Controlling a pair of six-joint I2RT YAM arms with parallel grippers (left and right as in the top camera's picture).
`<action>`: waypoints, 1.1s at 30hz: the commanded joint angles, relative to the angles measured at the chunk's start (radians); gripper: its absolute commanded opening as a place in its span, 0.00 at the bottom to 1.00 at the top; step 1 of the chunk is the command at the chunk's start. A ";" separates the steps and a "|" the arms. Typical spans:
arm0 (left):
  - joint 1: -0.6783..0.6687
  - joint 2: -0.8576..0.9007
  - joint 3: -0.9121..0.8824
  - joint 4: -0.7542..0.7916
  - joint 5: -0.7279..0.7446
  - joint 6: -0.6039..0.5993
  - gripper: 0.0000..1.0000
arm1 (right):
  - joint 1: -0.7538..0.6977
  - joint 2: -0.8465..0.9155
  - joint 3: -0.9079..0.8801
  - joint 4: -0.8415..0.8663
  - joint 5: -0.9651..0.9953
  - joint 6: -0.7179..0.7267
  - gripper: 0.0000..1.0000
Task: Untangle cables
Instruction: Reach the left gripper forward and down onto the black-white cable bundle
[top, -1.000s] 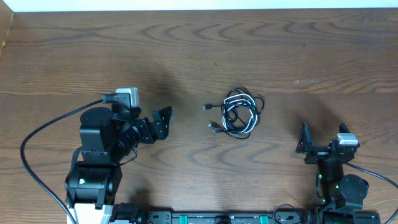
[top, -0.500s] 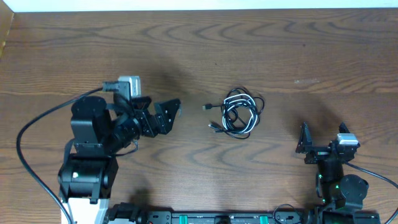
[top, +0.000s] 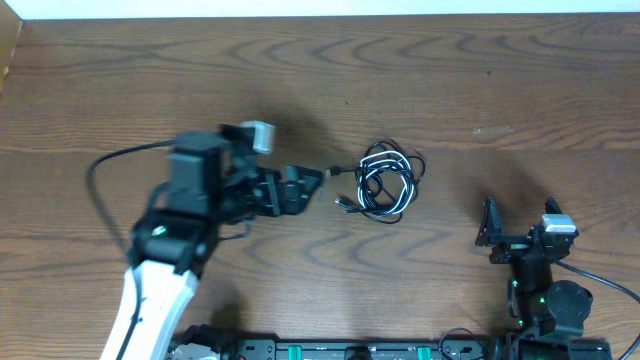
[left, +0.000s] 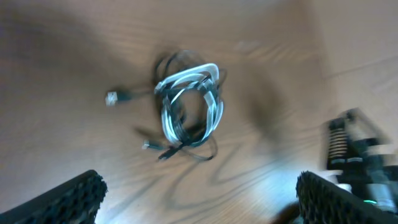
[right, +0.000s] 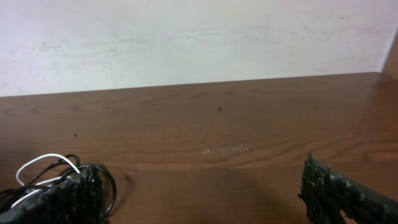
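Currently, cables are lying tangled on the table, just beyond left gripper, which is gaping wide, gripping nothing. Right gripper is sitting well apart, likewise wide, empty.

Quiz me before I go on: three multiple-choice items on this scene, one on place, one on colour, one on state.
1. Where on the table do the cables lie?
A) near the middle
B) at the left edge
C) in a far corner
2. Their colours?
A) red, blue
B) black, white
C) yellow
3. The left tool is:
A) shut on the cables
B) open, empty
C) out of view
Answers:
1 A, they lie between the left tool and the right tool.
2 B, dark and white loops show.
3 B, it stands wide with nothing inside.
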 joint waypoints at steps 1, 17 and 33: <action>-0.171 0.079 0.019 -0.001 -0.372 -0.094 0.98 | -0.008 -0.005 -0.002 -0.003 0.004 0.002 0.99; -0.407 0.447 0.019 0.240 -0.621 -0.241 0.91 | -0.008 -0.005 -0.002 -0.003 0.004 0.002 0.99; -0.466 0.701 0.019 0.452 -0.602 -0.290 0.67 | -0.008 -0.005 -0.002 -0.003 0.004 0.002 0.99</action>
